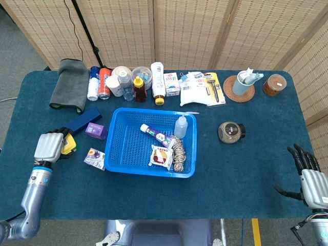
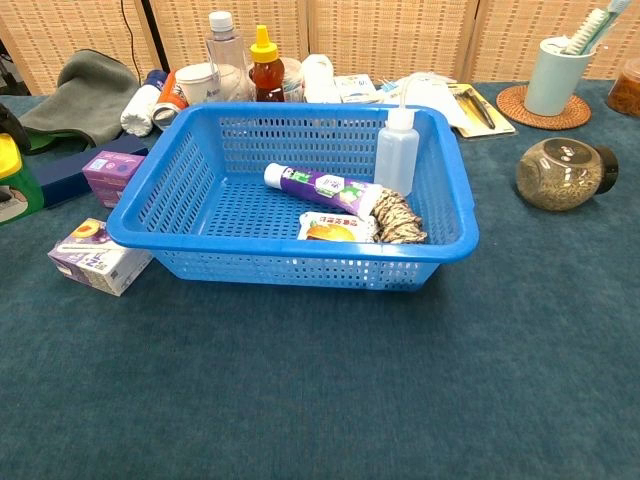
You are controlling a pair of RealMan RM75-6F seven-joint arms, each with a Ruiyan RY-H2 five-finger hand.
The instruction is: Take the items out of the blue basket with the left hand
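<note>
A desk (image 1: 154,195) under dark blue napped cloth carries everything. At its middle sits one blue basket (image 1: 118,148), rectangular plastic with slotted lattice walls. Four items remain inside: one translucent squeeze bottle (image 1: 180,126) with a bent nozzle standing at the far right corner, one purple-and-white tube (image 1: 156,134) lying diagonally, one flat glossy packet (image 1: 162,156), and one coil of twisted rope (image 1: 178,149) beside it. Two small purple cartons (image 1: 95,157) lie left of the basket. Far left, the silver left hand (image 1: 49,146) grasps a yellow-and-green box (image 1: 68,143) just above the cloth. The right hand (image 1: 310,180) at the near right corner hangs released, dark fingers spread.
</note>
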